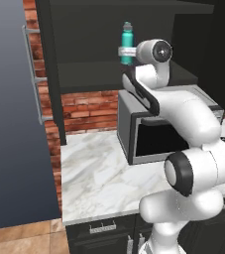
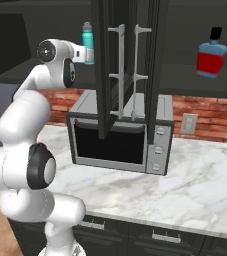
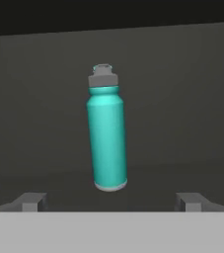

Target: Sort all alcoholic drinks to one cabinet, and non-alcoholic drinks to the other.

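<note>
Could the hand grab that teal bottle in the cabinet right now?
Probably yes. The teal bottle stands upright on the cabinet shelf, straight ahead of the open hand. Its fingers are spread wider than the bottle, and nothing sits between them.

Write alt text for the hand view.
A teal bottle with a grey cap stands upright on a dark cabinet shelf, centred ahead of the open gripper. Its two grey fingertips sit wide apart, short of the bottle.
</note>
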Robot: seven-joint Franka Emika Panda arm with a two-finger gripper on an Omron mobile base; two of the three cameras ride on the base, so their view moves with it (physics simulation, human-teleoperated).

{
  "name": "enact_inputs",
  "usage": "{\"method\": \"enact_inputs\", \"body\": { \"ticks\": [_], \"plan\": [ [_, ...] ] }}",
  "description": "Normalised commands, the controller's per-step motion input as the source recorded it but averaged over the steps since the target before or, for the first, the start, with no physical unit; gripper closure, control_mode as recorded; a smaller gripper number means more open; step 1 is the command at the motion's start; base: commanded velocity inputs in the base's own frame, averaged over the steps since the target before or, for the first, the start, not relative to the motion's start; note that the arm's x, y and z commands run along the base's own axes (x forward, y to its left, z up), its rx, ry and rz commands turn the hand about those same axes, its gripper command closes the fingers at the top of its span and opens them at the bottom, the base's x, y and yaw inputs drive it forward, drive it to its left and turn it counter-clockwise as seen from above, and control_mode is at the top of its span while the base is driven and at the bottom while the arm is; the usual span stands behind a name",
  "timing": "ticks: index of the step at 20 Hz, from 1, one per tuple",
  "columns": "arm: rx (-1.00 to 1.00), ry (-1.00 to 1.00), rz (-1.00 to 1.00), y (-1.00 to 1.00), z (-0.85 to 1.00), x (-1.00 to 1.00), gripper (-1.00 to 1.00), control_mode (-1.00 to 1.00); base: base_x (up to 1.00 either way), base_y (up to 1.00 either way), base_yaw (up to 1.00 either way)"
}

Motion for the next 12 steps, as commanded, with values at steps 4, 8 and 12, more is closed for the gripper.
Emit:
{"method": "enact_inputs", "body": {
  "ticks": [4, 8, 12],
  "plan": [
    [0.04, -0.03, 0.00, -0.07, 0.00, -0.87, -1.00, -1.00, 0.00, 0.00, 0.00],
    [0.03, -0.01, 0.01, -0.04, 0.00, -0.84, -1.00, -1.00, 0.00, 0.00, 0.00],
    [0.01, 0.01, 0.02, 0.00, 0.01, -0.72, -1.00, -1.00, 0.00, 0.00, 0.00]
  ]
}}
